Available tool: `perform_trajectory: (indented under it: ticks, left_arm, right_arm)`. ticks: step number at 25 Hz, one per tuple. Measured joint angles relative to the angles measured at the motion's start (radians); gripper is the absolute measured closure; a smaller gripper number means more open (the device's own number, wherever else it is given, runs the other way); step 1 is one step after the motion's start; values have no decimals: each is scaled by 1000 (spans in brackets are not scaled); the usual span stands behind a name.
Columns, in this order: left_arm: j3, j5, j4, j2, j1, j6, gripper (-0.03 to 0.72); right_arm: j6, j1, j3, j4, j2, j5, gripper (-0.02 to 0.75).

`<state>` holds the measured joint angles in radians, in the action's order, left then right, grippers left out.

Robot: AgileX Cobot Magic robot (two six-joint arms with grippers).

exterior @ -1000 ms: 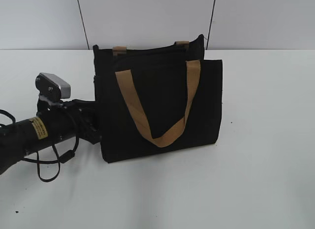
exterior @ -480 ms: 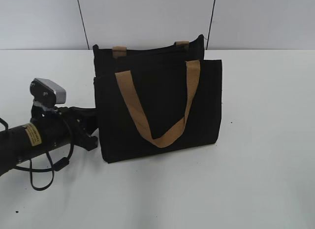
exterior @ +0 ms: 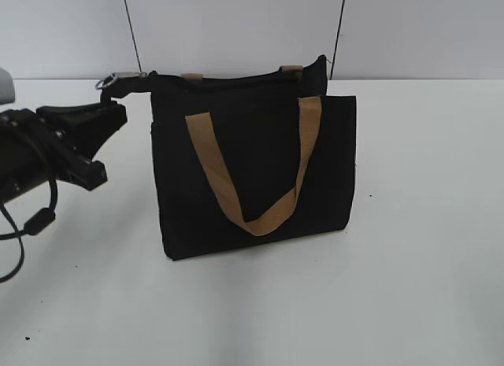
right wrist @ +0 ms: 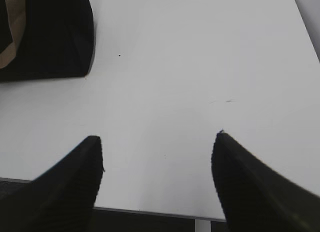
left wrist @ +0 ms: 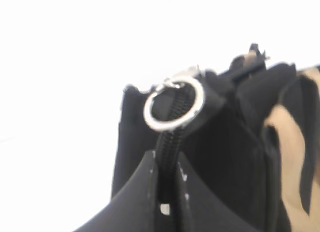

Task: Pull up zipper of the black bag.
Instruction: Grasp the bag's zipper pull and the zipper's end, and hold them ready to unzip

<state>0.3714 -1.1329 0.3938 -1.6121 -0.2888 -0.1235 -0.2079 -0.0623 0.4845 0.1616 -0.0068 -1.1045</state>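
Observation:
The black bag [exterior: 260,169] stands upright mid-table with a tan handle hanging down its front. The zipper runs along its top edge. A silvery ring pull [exterior: 118,79] sticks out past the bag's top left corner. My left gripper [exterior: 116,112] is just below that ring, left of the bag. In the left wrist view its jaws [left wrist: 167,159] are shut on the black ribbed zipper strip [left wrist: 167,142] that hangs from the ring [left wrist: 173,108]. My right gripper [right wrist: 157,142] is open and empty over bare table. It does not show in the exterior view.
The white table [exterior: 409,264] extends around the bag, with a grey wall behind. The right wrist view shows the bag's lower corner [right wrist: 50,37] at the top left and the table's near edge [right wrist: 150,212] under the jaws.
My left arm has risen from beside the bag's lower left side to its top left corner. The silvery ring and zipper strip now stick out to the left there.

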Motion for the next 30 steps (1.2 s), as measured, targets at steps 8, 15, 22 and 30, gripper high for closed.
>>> perform_trajectory:
  ticks: [8,15,22,30]
  left_arm:
    - [107,276,69,222,0,-109,655]
    - [148,333,233,223,-11,-222,655]
    - [160,353,351,223,-11,-225,655]
    - [273,354,423,229,-11,-284,655]
  right_arm:
    - [0,0,0,0,0,0,214]
    - [0,0,0,0,0,0,214]
    - [0,0,0,6,0,0,214]
    - [0,0,0,83,24,2,214]
